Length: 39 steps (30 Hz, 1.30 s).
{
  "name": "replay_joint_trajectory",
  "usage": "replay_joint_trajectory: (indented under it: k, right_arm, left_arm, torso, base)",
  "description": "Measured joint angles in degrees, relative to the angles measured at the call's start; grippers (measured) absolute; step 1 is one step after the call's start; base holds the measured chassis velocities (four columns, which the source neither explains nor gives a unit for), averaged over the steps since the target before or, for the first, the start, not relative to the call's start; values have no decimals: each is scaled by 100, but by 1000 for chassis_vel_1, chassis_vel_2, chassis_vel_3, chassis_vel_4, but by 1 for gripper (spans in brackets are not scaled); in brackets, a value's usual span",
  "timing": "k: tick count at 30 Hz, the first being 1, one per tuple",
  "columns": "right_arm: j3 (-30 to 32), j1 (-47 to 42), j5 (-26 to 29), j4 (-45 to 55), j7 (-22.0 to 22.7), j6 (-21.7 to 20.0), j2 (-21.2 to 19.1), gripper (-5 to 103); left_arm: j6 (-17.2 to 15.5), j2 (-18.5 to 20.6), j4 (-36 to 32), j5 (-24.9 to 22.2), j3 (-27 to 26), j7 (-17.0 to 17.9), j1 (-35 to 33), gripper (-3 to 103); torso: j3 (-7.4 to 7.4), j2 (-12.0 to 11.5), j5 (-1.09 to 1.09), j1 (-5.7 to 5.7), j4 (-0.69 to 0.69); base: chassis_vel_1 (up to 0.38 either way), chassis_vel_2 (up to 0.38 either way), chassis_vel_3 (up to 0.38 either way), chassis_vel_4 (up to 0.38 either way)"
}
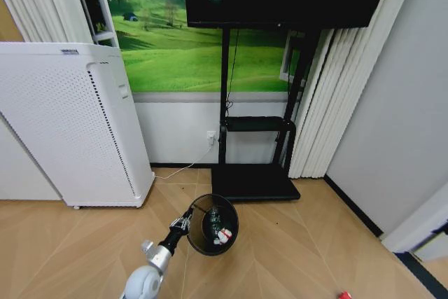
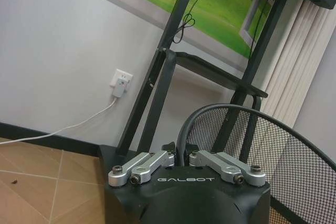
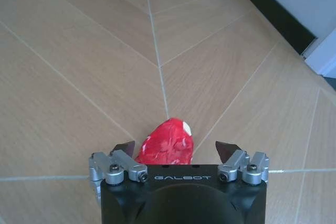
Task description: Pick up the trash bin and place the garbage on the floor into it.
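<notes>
The left gripper [image 1: 186, 223] is clamped on the rim of the trash bin [image 1: 213, 225], which already holds a bottle and wrapper. The right gripper [image 3: 176, 149] hovers spread around the red piece [image 3: 167, 145] on the floor [image 3: 79, 77], well apart from the bin. This looks like the last pickup; next calls for lowering and closing squarely on it.

Herringbone floor [image 3: 79, 77] bears a red piece [image 3: 167, 144] (crumpled)

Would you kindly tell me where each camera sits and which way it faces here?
Head view: high, looking down at the floor; left arm holds the bin.
Left wrist view: behind the left gripper, jaws shut on the bin's rim, facing the wall.
Right wrist view: above the open right gripper, facing a red piece.
Head and left wrist views share the bin.
</notes>
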State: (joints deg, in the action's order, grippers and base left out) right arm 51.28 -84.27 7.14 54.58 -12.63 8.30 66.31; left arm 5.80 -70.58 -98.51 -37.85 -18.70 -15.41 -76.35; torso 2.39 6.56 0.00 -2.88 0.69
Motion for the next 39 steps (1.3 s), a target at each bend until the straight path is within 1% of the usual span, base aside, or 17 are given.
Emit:
replay_joint_trajectory:
  k: [5, 7, 10, 11, 14, 17, 20, 23, 27, 29, 30, 32, 35, 36, 37, 38, 39]
  right_arm:
    - [-5, 27, -91, -58, -29, -81, 52, 70]
    - [-6, 33, -124, -80, -40, -99, 59, 70]
    - [-8, 48, -192, -121, -48, -110, 98, 53]
    - [-8, 48, -192, -121, -48, -110, 98, 53]
    - [-2, 49, -214, -120, -37, -109, 124, 37]
    - [4, 49, -214, -119, -34, -108, 125, 33]
    - [24, -2, -143, -42, -32, -105, 112, 24]
    - [32, -51, -65, 39, -33, -106, 108, 22]
    - [80, -192, 204, 346, -47, -3, 122, 15]
    - [128, -428, 679, 819, -172, 243, 156, 4]
    - [128, -428, 679, 819, -172, 243, 156, 4]
    - [161, -634, 1055, 1333, -326, 482, 187, 0]
    - [128, -686, 1236, 1803, -363, 513, 166, 0]
    - [128, -686, 1236, 1803, -363, 513, 166, 0]
    - [106, -680, 1248, 1926, -365, 513, 154, 0]
    - [87, -625, 1163, 1935, -350, 536, 150, 0]
    - [83, -571, 1084, 1893, -313, 554, 146, -1]
  left_arm:
    - [-5, 13, 10, -2, 1, -9, 7, 6]
    - [-6, 14, 10, -4, 0, -9, 10, 6]
    - [-8, 14, 10, -9, -1, -10, 16, 6]
    - [-8, 14, 10, -9, -1, -10, 16, 6]
    - [-8, 14, 16, -10, -2, -10, 16, 6]
    - [-8, 15, 20, -11, -4, -10, 15, 6]
    - [-8, 18, 32, -11, -4, -16, 21, 6]
    - [-8, 18, 39, -11, 0, -17, 36, 6]
    - [-8, 21, 57, -4, 45, -17, 82, 6]
    - [-21, 29, 96, 49, 120, -10, 169, 6]
    - [-21, 29, 96, 49, 120, -10, 169, 6]
    - [-35, 33, 179, 164, 205, -4, 271, 6]
    - [-37, -7, 198, 267, 209, 40, 290, 6]
    - [-37, -7, 198, 267, 209, 40, 290, 6]
    - [-48, -37, 168, 278, 213, 81, 302, 6]
    - [-73, -81, 105, 280, 242, 131, 327, 6]
    - [-79, -91, 79, 281, 255, 147, 328, 6]
  torso:
    - [0, 0, 0, 0, 0]
    - [0, 0, -1, 0, 0]
    - [0, 0, -2, 0, 0]
    - [0, 0, -2, 0, 0]
    - [0, 0, -4, 0, 0]
    - [0, 0, -4, 0, 0]
    - [0, 0, -1, 0, 0]
    - [0, 0, 2, 0, 0]
    - [0, 0, 3, 0, -1]
    - [0, 0, 1, 0, 0]
    - [0, 0, 1, 0, 0]
    - [0, 0, 1, 0, 3]
    - [0, 0, -1, 0, 0]
    - [0, 0, -1, 0, 0]
    - [0, 0, -2, 0, -6]
    - [0, 0, 0, 0, -1]
    - [0, 0, 1, 0, 0]
  base:
    - [0, 0, 0, 0]
    - [0, 0, 0, 0]
    - [0, 0, 0, 0]
    - [0, 0, 0, 0]
    - [0, 0, 0, 0]
    - [0, 0, 0, 0]
    - [0, 0, 0, 0]
    - [0, 0, 0, 0]
    - [0, 0, 0, 0]
    - [0, 0, 0, 0]
    - [0, 0, 0, 0]
    - [0, 0, 0, 0]
    - [0, 0, 0, 0]
    - [0, 0, 0, 0]
    - [0, 0, 0, 0]
    - [0, 0, 0, 0]
    - [0, 0, 0, 0]
